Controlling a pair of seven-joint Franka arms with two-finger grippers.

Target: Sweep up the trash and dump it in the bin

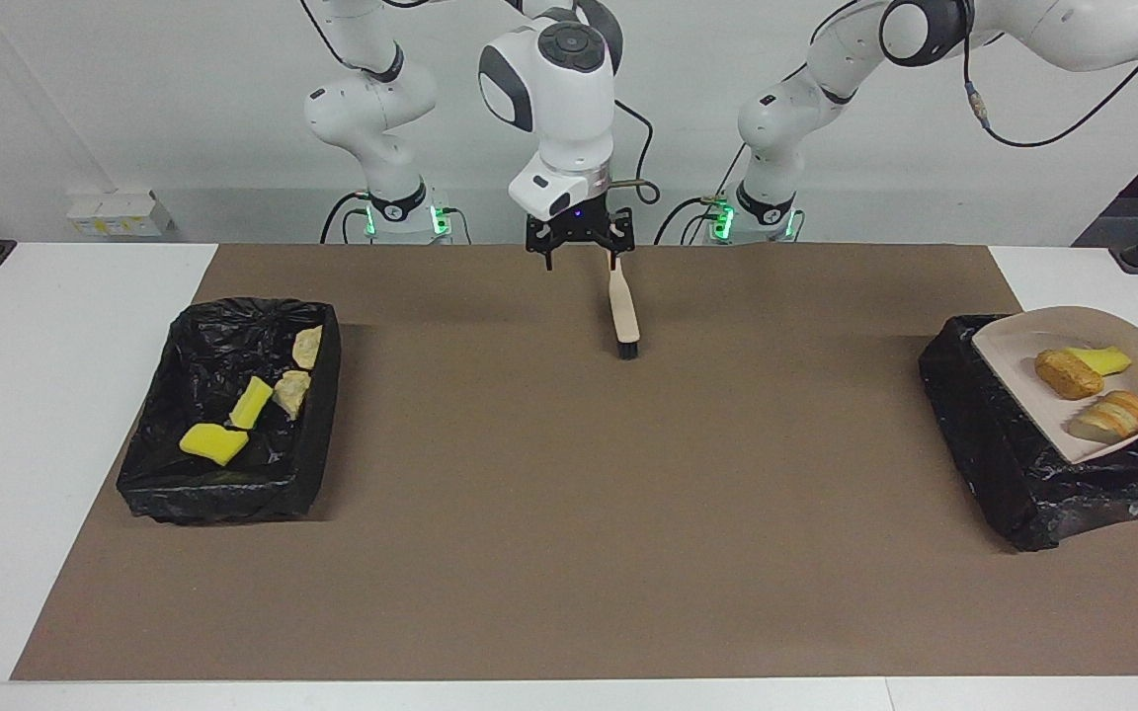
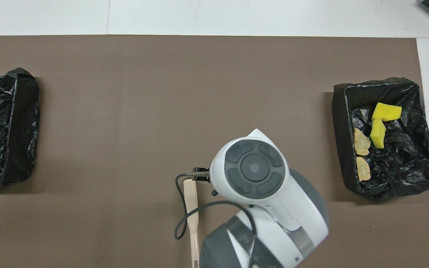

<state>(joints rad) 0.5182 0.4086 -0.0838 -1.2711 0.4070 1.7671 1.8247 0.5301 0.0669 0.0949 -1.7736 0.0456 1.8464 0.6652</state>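
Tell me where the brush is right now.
The brush lies flat on the mat midway between the two bins, close to the robots' edge. The open right gripper hangs high above the mat, near its bristle end, not holding it.

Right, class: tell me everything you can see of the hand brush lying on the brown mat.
The brush is small, with a pale beige handle, plastic or wood by its look, and a short tuft of black bristles at the end pointing away from the robots. It lies flat on the brown mat, midway between the two bins. The right gripper, fingers open, hangs high up near its bristle end; nothing grips it.
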